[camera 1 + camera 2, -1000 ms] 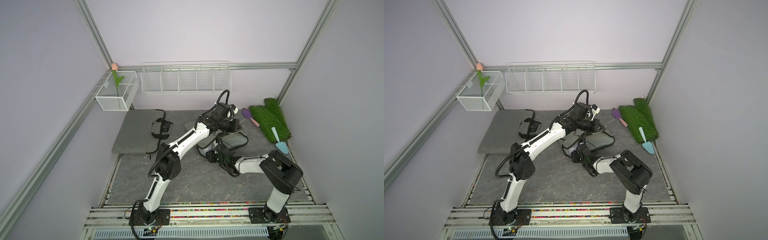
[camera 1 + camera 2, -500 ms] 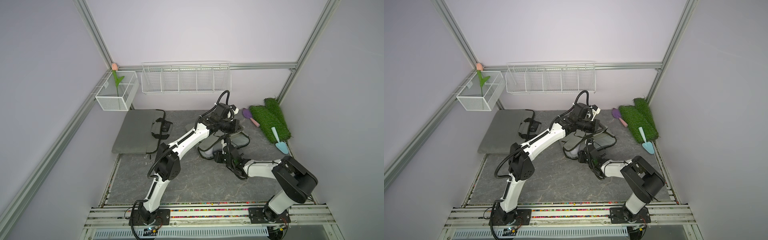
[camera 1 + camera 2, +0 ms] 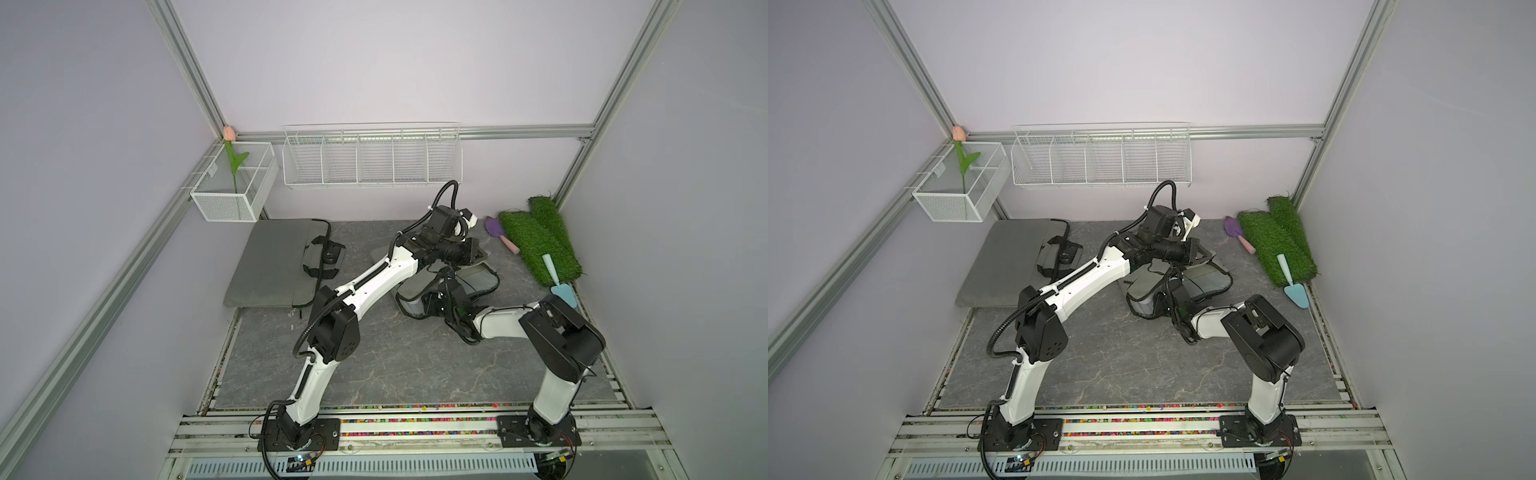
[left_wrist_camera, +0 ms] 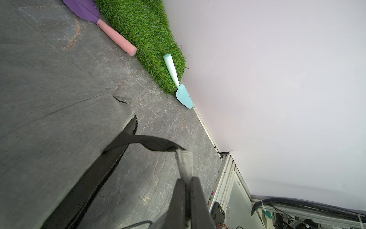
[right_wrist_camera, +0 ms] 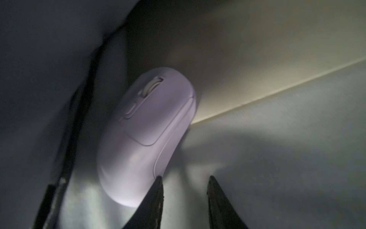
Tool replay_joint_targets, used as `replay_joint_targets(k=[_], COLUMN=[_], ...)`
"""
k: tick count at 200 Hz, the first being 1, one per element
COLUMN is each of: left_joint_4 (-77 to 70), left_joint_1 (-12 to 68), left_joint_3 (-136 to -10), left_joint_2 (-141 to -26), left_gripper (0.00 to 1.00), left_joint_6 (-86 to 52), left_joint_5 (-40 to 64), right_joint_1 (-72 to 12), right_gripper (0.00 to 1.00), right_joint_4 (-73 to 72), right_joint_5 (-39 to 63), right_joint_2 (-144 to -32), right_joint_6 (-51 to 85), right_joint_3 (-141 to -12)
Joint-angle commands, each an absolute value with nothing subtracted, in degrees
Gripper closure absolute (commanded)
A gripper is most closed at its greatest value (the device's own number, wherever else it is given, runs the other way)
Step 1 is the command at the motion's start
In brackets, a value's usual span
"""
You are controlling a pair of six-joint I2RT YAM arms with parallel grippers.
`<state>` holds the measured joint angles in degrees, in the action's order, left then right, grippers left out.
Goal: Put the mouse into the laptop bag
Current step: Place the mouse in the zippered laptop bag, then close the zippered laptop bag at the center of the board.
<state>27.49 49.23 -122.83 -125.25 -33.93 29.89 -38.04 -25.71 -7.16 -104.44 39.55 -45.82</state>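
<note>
Left gripper [image 4: 186,179]: clenched on the grey pull tab [image 4: 185,162] of the laptop bag [image 3: 478,280]. A black strap [image 4: 146,141] runs from the tab back to the bag's zipped edge.
Right gripper [image 5: 184,177]: released, with the fingers apart and only lining between them. It sits inside the bag.
Mouse [image 5: 146,134]: pale lilac, lying inside the bag on the lining, wheel end away from the gripper. One fingertip [image 5: 157,184] stands at its rear edge; contact cannot be confirmed.
Right wrist view only: the mouse and the bag interior. In both top views these are hidden by the bag's raised flap and the right arm [image 3: 498,324].
Left wrist view only: the grip on the tab, which is too small to resolve in the top views.
Top views only: a flat grey sleeve [image 3: 270,266] well apart toward the left wall, and a wire basket [image 3: 370,158] on the back wall.
Edges: the bag lies near the artificial grass [image 4: 142,35]. The purple trowel [image 4: 83,10] is just beside the grass, and the turquoise trowel [image 4: 184,97] has its blade at the foot of the side wall.
Open room: bare mat [image 3: 395,365] between the bag and the arm bases.
</note>
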Motion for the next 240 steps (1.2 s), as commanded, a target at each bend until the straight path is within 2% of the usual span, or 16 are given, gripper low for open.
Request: replay_joint_targets(k=[1,50,78,120,174,194,217,225,240], left_joint_4=[22.73,22.85,23.23,23.18,22.85,23.87,27.21,27.41,27.49], left_joint_1=[50.09,50.07,49.99,50.00,49.96,49.94,49.99,49.98,49.77], left_joint_3=[-123.44,-123.09,-122.65,-122.18,-121.51,-122.19,-123.61,-123.28,-122.36], left_joint_2=[-121.57,-121.66,-121.46,-121.16,-120.05,-120.37,-120.35,-119.84,-118.41], left_gripper=[1.00,1.00,1.00,1.00,1.00,1.00,0.50,0.40,0.27], left_joint_6=[-34.72,-34.46,-33.93,-34.03,-34.14,-34.17,-32.76,-32.44,-32.08], left_joint_5=[33.22,32.96,32.37,32.62,32.14,32.34,29.81,28.86,27.49], right_joint_1=[-40.34,-42.50,-42.56,-41.69,-37.72,-37.43,-37.27,-37.19,-37.00], right_gripper=[0.61,0.62,0.62,0.56,0.54,0.54,0.51,0.46,0.39], right_joint_4=[-27.90,-31.25,-30.56,-30.43,-35.38,-32.33,-29.71,-27.78,-20.71], right_joint_5=[-3.78,0.19,-4.23,-10.90,-10.12,-9.65,-12.70,-14.25,-16.18], right_joint_2=[-105.83,-106.07,-100.28,-91.25,-92.22,-90.90,-83.90,-80.89,-76.64], right_joint_6=[37.76,36.19,36.87,33.78,30.44,28.74,31.42,32.57,34.78], right_joint_3=[-47.20,-48.73,-43.45,-37.79,-38.17,-38.66,-32.67,-30.46,-28.38])
